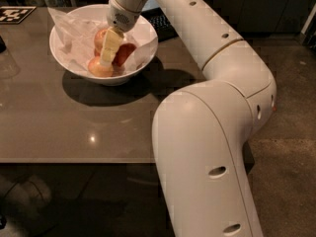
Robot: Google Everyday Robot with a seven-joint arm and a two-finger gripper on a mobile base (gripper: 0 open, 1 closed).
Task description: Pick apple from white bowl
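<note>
I work from a single view, set high behind the arm [212, 132] and looking down across the table [59, 127]. The arm crowds my near right. The gripper [105, 60] sits far upper left, down inside the white bowl [69, 65].

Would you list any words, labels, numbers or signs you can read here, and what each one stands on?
No readable words or numbers anywhere.
Black-and-white square marker on the table: a pattern only, no letters.
What looks like a keyboard behind the white bowl: keys too small to read.
The gripper, down inside the bowl, shows no label.
</note>
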